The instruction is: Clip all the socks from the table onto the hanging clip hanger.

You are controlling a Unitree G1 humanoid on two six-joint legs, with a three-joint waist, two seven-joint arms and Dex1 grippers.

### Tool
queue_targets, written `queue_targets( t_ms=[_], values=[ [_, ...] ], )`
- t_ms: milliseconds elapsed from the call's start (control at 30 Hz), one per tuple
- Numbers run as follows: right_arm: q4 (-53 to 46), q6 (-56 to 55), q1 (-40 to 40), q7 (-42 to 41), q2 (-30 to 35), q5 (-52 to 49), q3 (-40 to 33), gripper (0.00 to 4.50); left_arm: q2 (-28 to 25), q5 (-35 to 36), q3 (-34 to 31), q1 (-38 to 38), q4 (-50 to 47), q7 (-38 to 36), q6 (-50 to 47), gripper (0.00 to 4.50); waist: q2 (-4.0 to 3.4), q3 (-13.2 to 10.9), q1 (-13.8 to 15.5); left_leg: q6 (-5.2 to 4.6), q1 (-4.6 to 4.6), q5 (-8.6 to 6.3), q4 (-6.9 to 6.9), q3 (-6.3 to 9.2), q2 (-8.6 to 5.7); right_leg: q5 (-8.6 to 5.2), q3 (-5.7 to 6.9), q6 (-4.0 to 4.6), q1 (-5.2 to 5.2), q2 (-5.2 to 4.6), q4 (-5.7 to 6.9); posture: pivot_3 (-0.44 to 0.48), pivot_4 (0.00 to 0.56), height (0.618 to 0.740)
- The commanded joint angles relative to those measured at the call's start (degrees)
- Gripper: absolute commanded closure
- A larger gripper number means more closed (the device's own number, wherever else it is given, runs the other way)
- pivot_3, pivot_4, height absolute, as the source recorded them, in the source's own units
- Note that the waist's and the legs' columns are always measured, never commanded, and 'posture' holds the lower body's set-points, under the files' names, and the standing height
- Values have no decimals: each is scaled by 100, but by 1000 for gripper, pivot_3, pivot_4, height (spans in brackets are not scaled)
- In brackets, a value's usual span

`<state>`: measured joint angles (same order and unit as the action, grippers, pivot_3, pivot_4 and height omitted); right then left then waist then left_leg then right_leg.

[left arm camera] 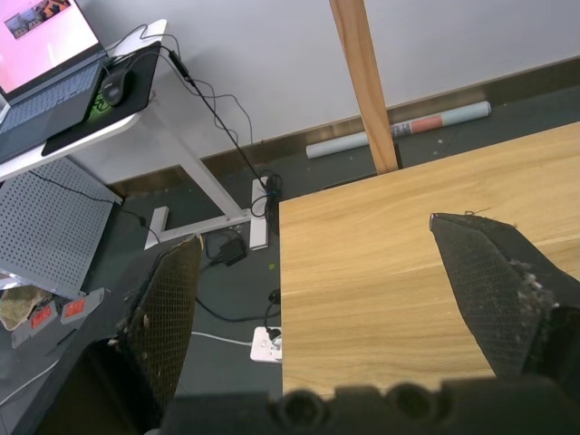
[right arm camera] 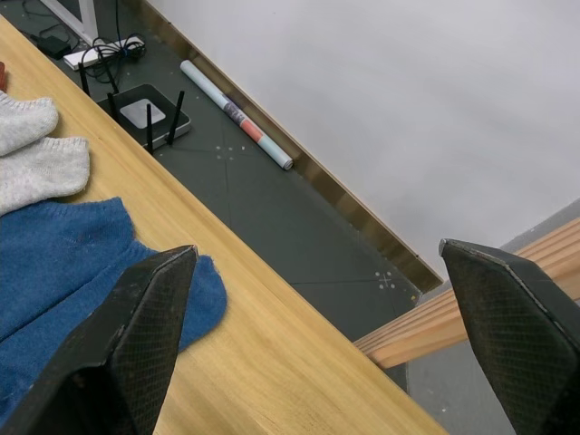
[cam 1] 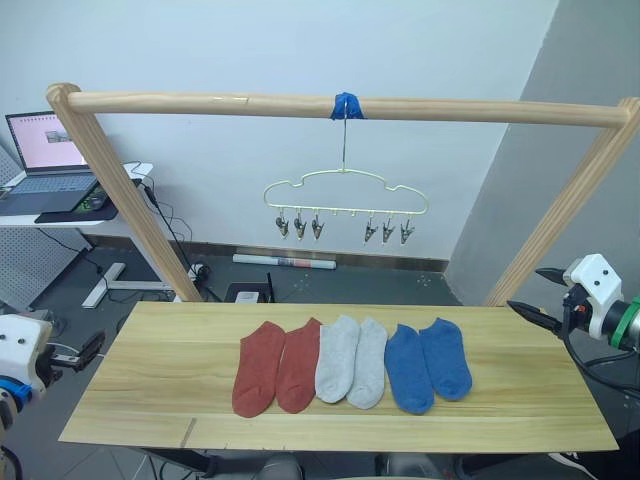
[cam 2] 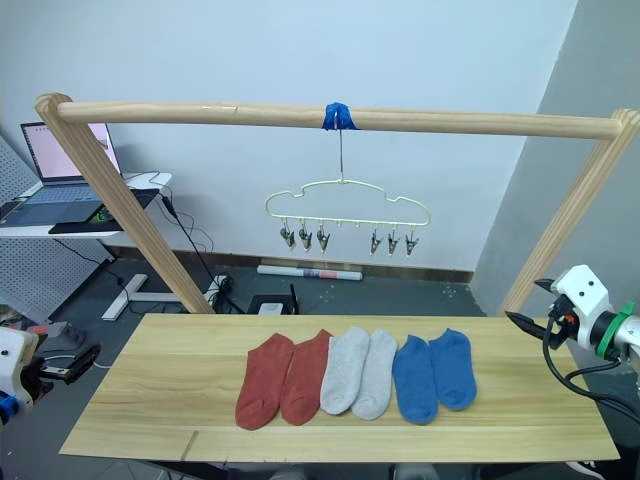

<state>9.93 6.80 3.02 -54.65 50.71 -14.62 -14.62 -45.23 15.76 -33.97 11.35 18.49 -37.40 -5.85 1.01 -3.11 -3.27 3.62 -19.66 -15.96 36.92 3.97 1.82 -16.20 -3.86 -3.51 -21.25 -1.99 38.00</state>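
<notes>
Two rust-red socks point(cam 1: 277, 368), two light grey socks point(cam 1: 352, 361) and two blue socks point(cam 1: 428, 364) lie side by side across the middle of the light-wood table point(cam 1: 150, 380). Above and behind them the pale-yellow clip hanger point(cam 1: 345, 195) hangs by its hook from the rail, its metal clips holding nothing. Off the table's left end, my left gripper point(cam 1: 90, 350) is open and holds nothing; its wrist view looks over that table corner point(left arm camera: 381, 272). My right gripper point(cam 1: 540, 293) is open beyond the right end, with the blue socks point(right arm camera: 63, 263) close by in its wrist view.
A thick wooden rail frame point(cam 1: 300, 104) spans the table, its slanted posts standing behind the two far corners. A desk with a laptop point(cam 1: 45, 150) stands at the far left. On the floor behind lie a router point(right arm camera: 149, 113), a rolled tube point(cam 1: 285, 262) and cables.
</notes>
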Motion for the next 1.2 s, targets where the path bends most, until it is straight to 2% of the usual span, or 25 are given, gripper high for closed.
queue_targets(
  t_ms=[33, 167, 367, 467, 833, 1033, 1200],
  values=[
    [-57, -137, 12, 1, 62, -39, -193, 0, -141, 115, -113, -28, -161, -166, 67, 41, 0, 0, 0, 0, 0, 0, 0, 0, 0, 0, 0, 0, 0, 0, 0, -35, 0, 733],
    [-9, -212, -28, 16, 70, -16, -208, 0, -147, 110, -81, -28, -197, -426, 258, 41, 0, 0, -1, 0, -1, 0, 0, -1, 0, 0, -1, 0, -1, 0, -1, -36, 0, 733],
    [23, -272, -55, 43, 75, 9, -192, 0, -78, 95, -191, -82, -156, -435, 604, 41, 1, 1, -2, 0, -1, 0, 0, -4, 0, 0, -4, 0, -2, 0, 0, -44, 0, 733],
    [11, -279, -80, 53, 69, 5, -198, 0, -53, 335, -270, -98, -206, -571, 533, 41, 1, 1, -2, 0, -1, 0, 0, -4, 0, 0, -4, 0, -2, 0, 0, -45, 0, 733],
    [-102, -452, -254, 100, 17, -44, -253, 0, 16, 381, -199, -185, -298, -424, 497, 41, 4, 0, -9, 0, -1, 0, 0, -9, 0, 1, -9, -2, -4, 0, -1, -63, 10, 733],
    [-321, -612, -475, 142, 6, -72, -338, 0, 335, 420, 38, -272, -851, -239, 249, 41, 6, -16, -13, 0, -1, 0, 1, -14, 0, 3, -16, -5, -4, 0, -2, -96, 33, 733],
    [-1082, -344, -788, 230, -98, -286, -532, 0, 910, 447, 475, -614, -1622, 262, -162, 41, 16, -82, -29, 0, 0, 0, 5, -17, 0, 6, -20, -10, -2, 0, 0, -138, 62, 733]
  ],
)
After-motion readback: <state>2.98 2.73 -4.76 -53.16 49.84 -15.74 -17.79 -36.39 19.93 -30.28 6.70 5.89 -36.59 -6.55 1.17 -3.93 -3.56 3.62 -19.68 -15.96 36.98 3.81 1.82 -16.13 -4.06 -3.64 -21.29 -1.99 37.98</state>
